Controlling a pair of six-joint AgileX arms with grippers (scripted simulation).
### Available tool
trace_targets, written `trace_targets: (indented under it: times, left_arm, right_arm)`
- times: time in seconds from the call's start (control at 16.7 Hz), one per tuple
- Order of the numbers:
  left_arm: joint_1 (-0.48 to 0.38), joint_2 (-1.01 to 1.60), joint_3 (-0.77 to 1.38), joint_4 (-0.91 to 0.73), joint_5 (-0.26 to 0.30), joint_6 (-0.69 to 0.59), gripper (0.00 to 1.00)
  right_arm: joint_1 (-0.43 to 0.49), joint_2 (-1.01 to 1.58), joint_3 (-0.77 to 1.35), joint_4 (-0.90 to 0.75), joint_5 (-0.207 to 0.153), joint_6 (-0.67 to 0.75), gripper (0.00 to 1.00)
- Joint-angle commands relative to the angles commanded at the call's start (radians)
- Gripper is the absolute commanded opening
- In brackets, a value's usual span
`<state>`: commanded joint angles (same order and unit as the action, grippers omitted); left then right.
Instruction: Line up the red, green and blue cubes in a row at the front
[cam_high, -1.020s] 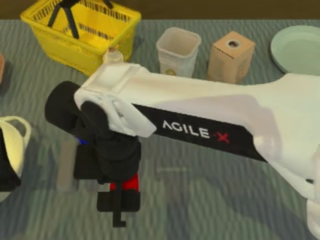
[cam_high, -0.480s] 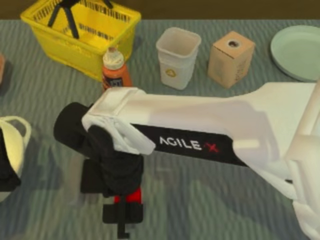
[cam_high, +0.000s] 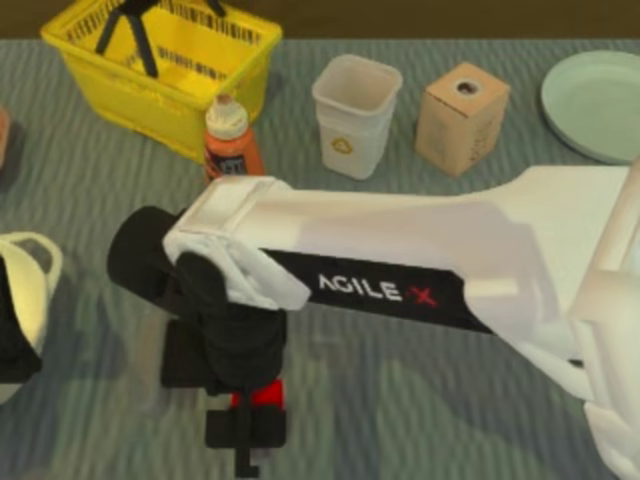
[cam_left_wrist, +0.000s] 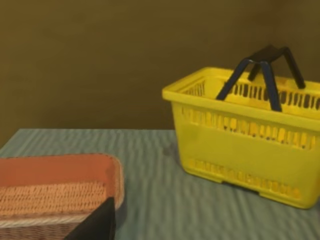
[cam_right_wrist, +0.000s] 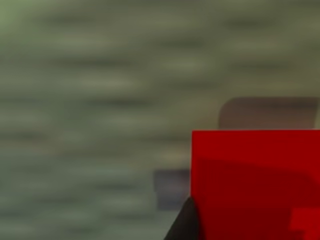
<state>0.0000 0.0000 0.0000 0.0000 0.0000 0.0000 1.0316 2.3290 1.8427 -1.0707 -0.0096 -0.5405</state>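
Back row, left to right in top view: yellow basket (cam_high: 165, 70) with dark handles, orange bottle (cam_high: 231, 140) with pale cap just beside its front corner, white square bin (cam_high: 356, 115) with a recycling mark, tan box (cam_high: 462, 118) with a round hole on top, pale green plate (cam_high: 596, 103) at right edge. White handled vessel (cam_high: 30, 290) at left edge. Red-rimmed woven tray (cam_left_wrist: 57, 192) near the basket in left wrist view. All on grey-green table (cam_high: 420, 400).

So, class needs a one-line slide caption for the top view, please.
Right arm reaches across the table, its claw low at the front edge over the red cube; orange bottle stands beside the yellow basket.
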Motion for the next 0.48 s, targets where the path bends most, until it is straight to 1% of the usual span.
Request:
trace_targets:
  times: [0.24,0.3,0.48]
  left_arm:
    - [0.0,0.0,0.0,0.0,0.0,0.0,1.0]
    - [0.0,0.0,0.0,0.0,0.0,0.0,1.0]
    - [0.0,0.0,0.0,0.0,0.0,0.0,1.0]
  right_arm:
    - [0.0,0.0,0.0,0.0,0.0,0.0,0.98]
    - [0.0,0.0,0.0,0.0,0.0,0.0,1.0]
    - [0.0,0.0,0.0,0.0,0.0,0.0,1.0]
